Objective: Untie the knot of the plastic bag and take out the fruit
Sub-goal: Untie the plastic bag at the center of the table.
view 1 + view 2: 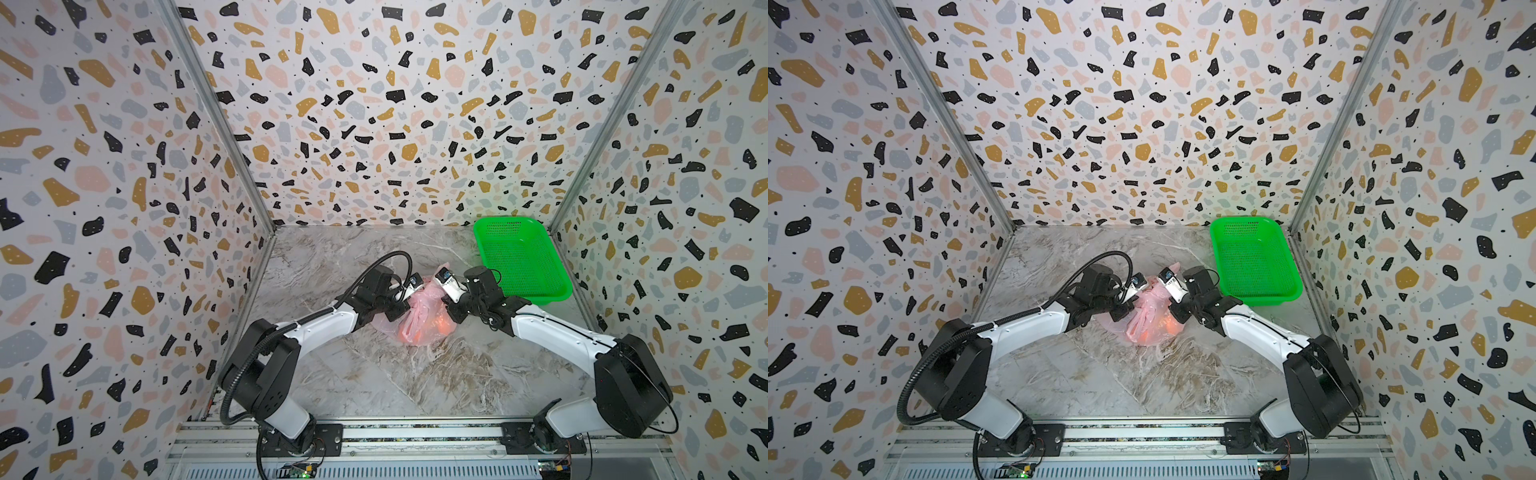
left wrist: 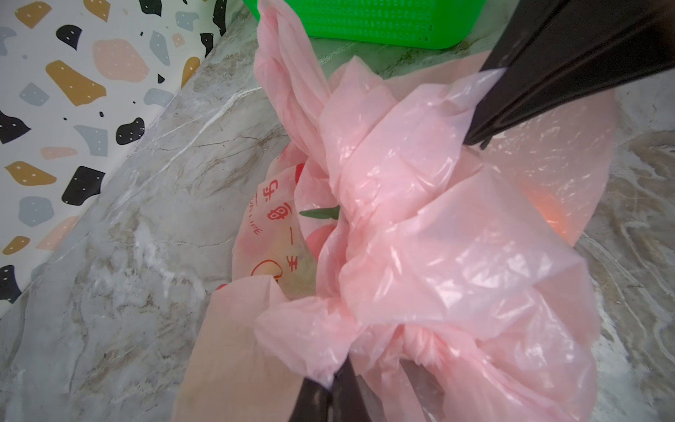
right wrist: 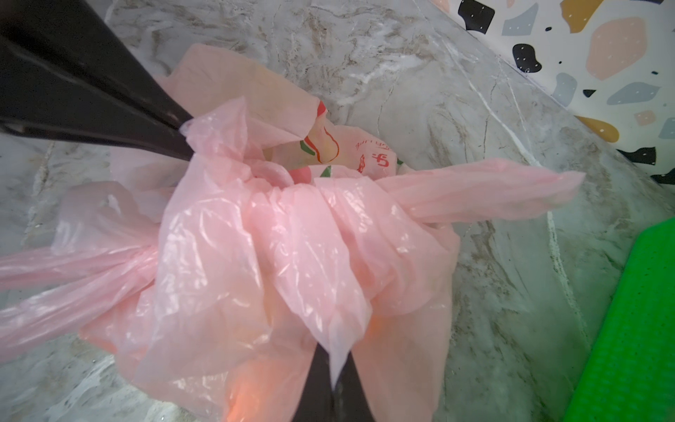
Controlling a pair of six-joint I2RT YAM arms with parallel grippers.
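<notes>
With left claw (image 2: 330,383) and right claw (image 3: 334,380) closed on the thin pink plastic bag (image 3: 219,255), I'd slowly tease apart the twisted knot (image 3: 277,186) between them.

A bright green perforated basket (image 1: 519,253) lies right of centre in both top views (image 1: 1254,257). It rests on the grey, veined marble-patterned tabletop (image 1: 399,374), near the back wall (image 1: 395,104) and just beside the right wall (image 1: 706,208). All three walls carry a terrazzo print of black, ochre, pink and grey-blue blots on white. Silver metal strips (image 1: 216,116) run up the two back corners. An aluminium rail (image 1: 415,432) spans the bottom of the frame, with a small circuit board (image 1: 301,471) showing a green light beneath it. Both wrist views catch an edge of the basket (image 2: 365,22) (image 3: 632,329).
</notes>
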